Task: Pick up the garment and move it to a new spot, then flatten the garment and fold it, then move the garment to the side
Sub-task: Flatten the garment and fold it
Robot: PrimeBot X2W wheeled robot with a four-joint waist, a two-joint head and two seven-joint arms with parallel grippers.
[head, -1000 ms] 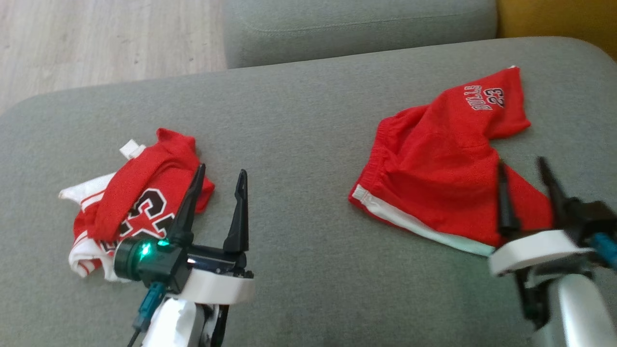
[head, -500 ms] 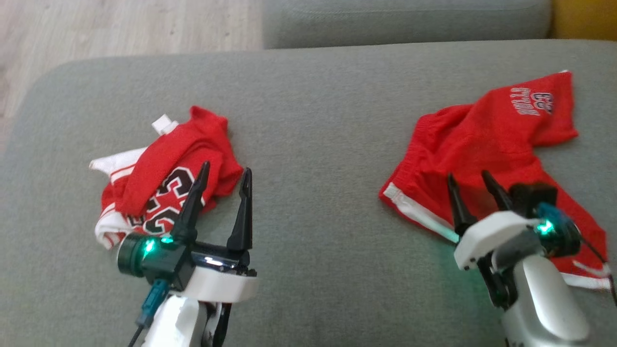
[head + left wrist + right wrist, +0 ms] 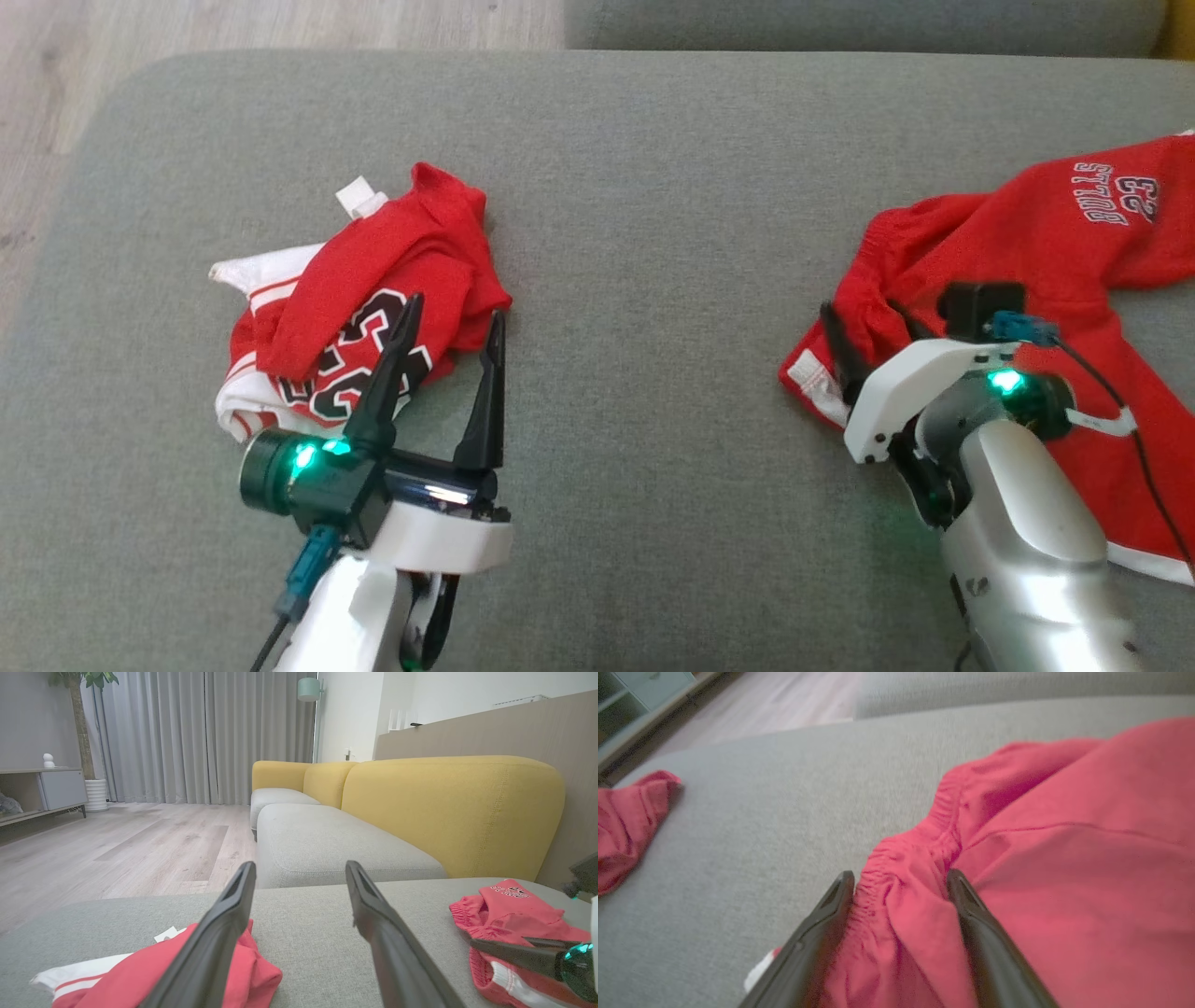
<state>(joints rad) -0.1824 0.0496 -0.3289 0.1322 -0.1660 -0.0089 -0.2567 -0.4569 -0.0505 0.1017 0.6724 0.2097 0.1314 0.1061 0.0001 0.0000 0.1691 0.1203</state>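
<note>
A red garment, shorts (image 3: 1027, 243) with white side stripes and "BULLS 23" print, lies crumpled on the right of the grey sofa seat (image 3: 635, 233). My right gripper (image 3: 861, 313) is open and low over its elastic waistband at the left end. In the right wrist view the waistband fabric (image 3: 901, 896) bunches between the two fingers of the right gripper (image 3: 901, 874), which stand apart. My left gripper (image 3: 456, 308) is open with nothing in it, just right of a crumpled red and white jersey (image 3: 373, 271). The left wrist view shows the left gripper (image 3: 300, 865) above the cushion.
The jersey (image 3: 261, 975) lies on the seat's left part and the shorts (image 3: 509, 910) on its right. Wooden floor (image 3: 187, 28) lies beyond the cushion's left and far edges. A second grey seat (image 3: 322, 844) and yellow backrests (image 3: 448, 812) stand behind.
The head camera has shifted, so the whole scene slid in the picture. My right gripper has moved across the shorts from their near right part to the waistband at the left end, still open.
</note>
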